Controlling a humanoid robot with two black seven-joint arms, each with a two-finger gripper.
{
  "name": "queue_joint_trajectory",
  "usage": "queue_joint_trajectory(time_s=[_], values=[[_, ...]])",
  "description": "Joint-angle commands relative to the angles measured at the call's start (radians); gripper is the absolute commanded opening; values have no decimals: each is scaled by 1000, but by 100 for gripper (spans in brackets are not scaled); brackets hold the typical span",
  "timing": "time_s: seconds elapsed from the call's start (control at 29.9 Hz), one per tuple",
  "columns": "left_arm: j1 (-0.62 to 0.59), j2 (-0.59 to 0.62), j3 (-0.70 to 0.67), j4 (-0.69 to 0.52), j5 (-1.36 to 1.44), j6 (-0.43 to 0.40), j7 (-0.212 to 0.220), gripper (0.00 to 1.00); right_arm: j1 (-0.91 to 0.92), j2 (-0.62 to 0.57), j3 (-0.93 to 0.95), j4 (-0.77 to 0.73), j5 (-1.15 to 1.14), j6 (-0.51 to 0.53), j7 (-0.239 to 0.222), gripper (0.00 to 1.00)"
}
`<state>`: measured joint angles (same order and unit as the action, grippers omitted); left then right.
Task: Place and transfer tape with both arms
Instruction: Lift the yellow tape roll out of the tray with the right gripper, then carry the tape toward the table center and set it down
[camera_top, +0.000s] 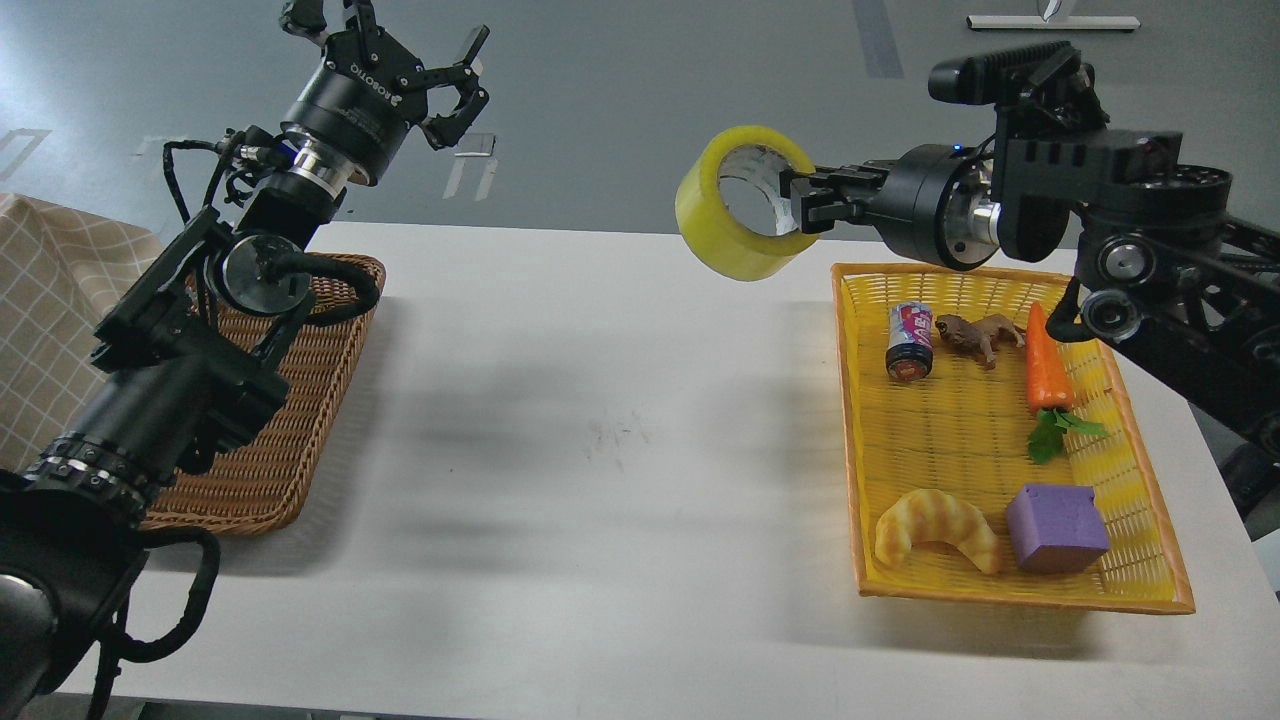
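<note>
The tape (722, 222), a wide yellow roll with a grey-white core, hangs in the air above the white table (600, 430), just left of the yellow basket (1010, 590). My right gripper (808, 200) reaches in from the right and is shut on the roll's right wall, one finger inside the core. My left gripper (440, 70) is raised at the upper left, above the far end of the brown wicker tray (290, 440). Its fingers are spread open and hold nothing. It is far to the left of the tape.
The yellow basket holds a small can (910, 343), a brown toy animal (980, 335), a toy carrot (1048, 375), a toy croissant (935, 528) and a purple block (1056, 526). A checkered cloth (50, 320) lies at the far left.
</note>
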<state>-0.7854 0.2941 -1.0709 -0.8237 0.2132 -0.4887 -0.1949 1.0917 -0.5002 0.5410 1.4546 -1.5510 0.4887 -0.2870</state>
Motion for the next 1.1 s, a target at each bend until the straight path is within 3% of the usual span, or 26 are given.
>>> queue_joint_trajectory(time_s=[0.0, 0.64, 1.07], values=[[0, -1, -4, 0, 0, 0, 0, 99, 20, 31, -26, -16, 0, 0, 0, 0], [2, -7, -4, -2, 2, 0, -23, 99, 48, 164, -93, -91, -11, 0, -17, 0], [0, -7, -3, -2, 2, 0, -23, 99, 71, 325, -174, -240, -12, 0, -18, 0]])
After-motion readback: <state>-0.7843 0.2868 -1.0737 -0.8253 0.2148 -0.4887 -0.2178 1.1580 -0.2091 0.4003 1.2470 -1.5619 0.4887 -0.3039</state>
